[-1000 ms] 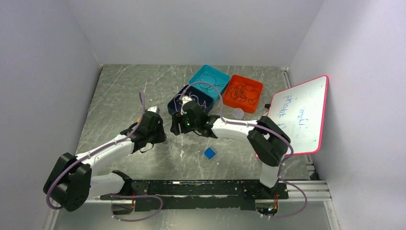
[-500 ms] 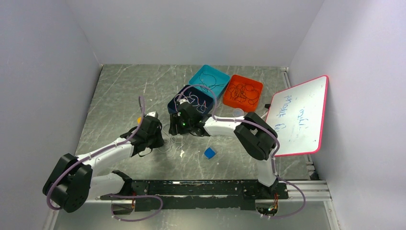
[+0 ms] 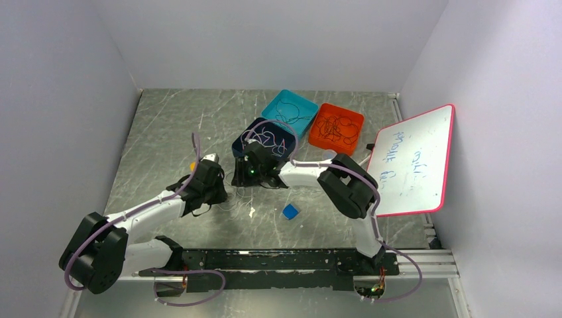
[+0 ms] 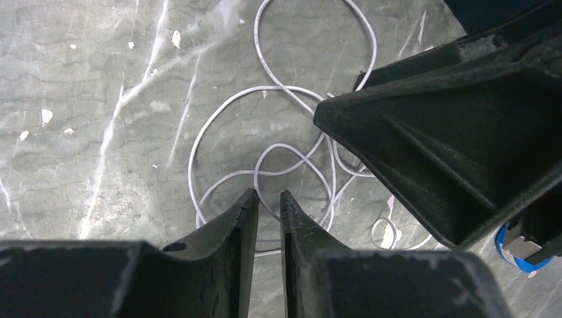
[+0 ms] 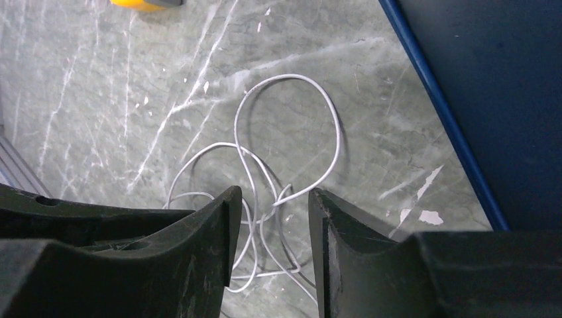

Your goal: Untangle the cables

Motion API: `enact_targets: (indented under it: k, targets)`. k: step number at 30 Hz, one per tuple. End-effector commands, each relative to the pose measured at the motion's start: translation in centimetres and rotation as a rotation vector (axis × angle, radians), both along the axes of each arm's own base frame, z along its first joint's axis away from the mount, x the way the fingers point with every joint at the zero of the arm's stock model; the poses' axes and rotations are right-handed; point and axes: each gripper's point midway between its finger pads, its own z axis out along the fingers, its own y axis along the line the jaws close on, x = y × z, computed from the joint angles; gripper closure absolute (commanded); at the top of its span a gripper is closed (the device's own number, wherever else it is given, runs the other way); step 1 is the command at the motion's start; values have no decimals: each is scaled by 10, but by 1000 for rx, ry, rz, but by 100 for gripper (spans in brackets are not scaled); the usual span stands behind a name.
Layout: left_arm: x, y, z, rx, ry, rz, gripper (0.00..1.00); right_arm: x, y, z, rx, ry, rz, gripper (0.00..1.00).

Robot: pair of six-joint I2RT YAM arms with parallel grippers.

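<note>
Right fingers (image 5: 230, 211) closer together over one whitish cable tangle (image 5: 255, 171); three trays (image 3: 287, 92)

Cables (image 5: 338, 142) whitish-grey, table (image 4: 86, 99) grey with white streaks.

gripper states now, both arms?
Left gripper: slightly open, white cable strand between jaws, not clamped.
Right gripper: open over the cable, holding nothing.
</note>
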Motion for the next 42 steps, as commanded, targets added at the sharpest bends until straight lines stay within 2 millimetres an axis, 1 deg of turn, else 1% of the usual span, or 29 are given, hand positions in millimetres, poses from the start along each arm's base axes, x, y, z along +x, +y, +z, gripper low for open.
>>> enact_targets:
  k: [1,5,7,9,11,14,17,18,19,21,22,23,24,27,30,33,36,40,42]
  targets:
    - [5,-3,3,-18,-22,0,76,-1,-1,-18,-5,57,-29,56]
    - [7,-3,4,-17,-24,-1,77,5,-6,-23,10,69,-68,61]
    - [7,-4,4,-16,-22,-1,77,9,-10,-25,25,73,-89,67]
    - [7,-3,3,-15,-19,-1,77,13,-11,-27,40,71,-98,75]
    - [7,-3,2,-14,-18,-1,77,15,-9,-27,50,65,-87,81]
    - [6,-2,0,-11,-13,2,77,16,-6,-19,84,39,-68,89]
    - [5,-1,-2,-7,-11,5,77,19,-6,-1,114,-15,-58,99]
    - [5,-1,-2,-6,-10,5,77,20,-8,1,113,-31,-58,100]
    - [5,-1,-2,-7,-10,6,77,22,-8,16,128,-62,-57,100]
    - [6,-2,-2,-7,-10,6,77,25,-10,33,137,-116,-45,100]
    - [6,-1,-2,-5,-9,4,77,25,-11,45,147,-143,-37,100]
    - [5,-1,-3,-4,-8,4,77,26,-12,50,145,-161,-28,100]
    - [6,-2,-2,-6,-10,4,77,27,-12,63,153,-192,-21,100]
    - [6,-2,-3,-4,-7,3,76,29,-17,87,153,-255,-11,100]
    - [7,-3,-2,-6,-10,2,74,31,-24,106,137,-306,-12,100]
    - [10,-4,-1,-8,-17,-1,71,34,-33,124,118,-359,-25,100]
    - [12,-6,-2,-9,-18,-6,67,36,-42,147,112,-414,-41,100]
    - [14,-9,-6,-8,-6,-14,66,42,-58,188,115,-511,-99,100]
    - [14,-9,-6,-10,-6,-13,64,47,-72,217,129,-578,-164,100]
